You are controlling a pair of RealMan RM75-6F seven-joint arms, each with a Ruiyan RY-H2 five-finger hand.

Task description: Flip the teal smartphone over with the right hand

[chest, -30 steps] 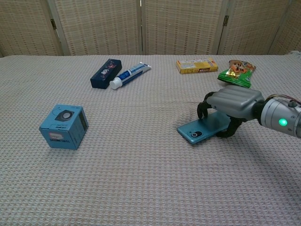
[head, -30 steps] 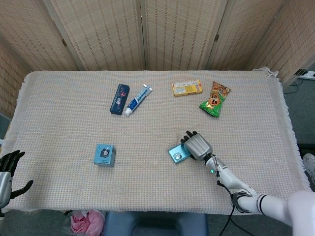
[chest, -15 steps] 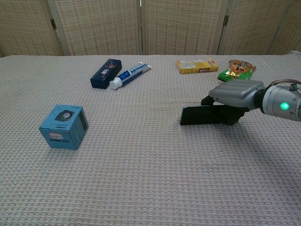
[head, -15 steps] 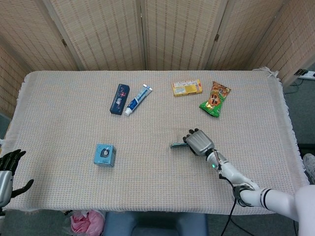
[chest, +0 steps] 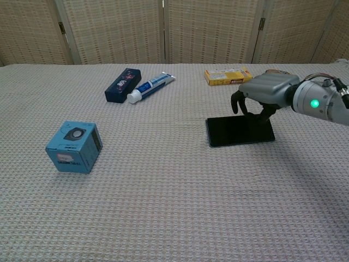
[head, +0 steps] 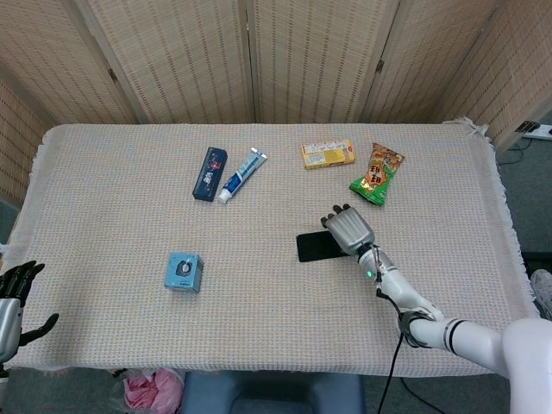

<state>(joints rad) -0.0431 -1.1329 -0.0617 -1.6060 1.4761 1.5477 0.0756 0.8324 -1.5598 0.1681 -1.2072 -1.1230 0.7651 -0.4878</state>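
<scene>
The smartphone (head: pixel 317 247) (chest: pixel 240 131) lies flat on the cloth right of centre, its black face up and no teal showing. My right hand (head: pixel 348 231) (chest: pixel 263 94) hangs over the phone's far right end with its fingers (chest: pixel 256 113) curled down to that edge. Whether they still grip the phone or only touch it is hidden. Off the table's front left corner my left hand (head: pixel 17 297) hangs with fingers spread and nothing in it; only the head view shows it.
A blue cube box (head: pixel 184 272) (chest: pixel 74 147) sits front left. At the back lie a dark box (head: pixel 210 173), a toothpaste tube (head: pixel 241 175), a yellow packet (head: pixel 328 153) and a green snack bag (head: pixel 377 174), the bag close behind my right hand.
The phone went from teal back up, to standing on edge, to lying flat with its black face up. My right hand turned it over and moved slightly back and up.
</scene>
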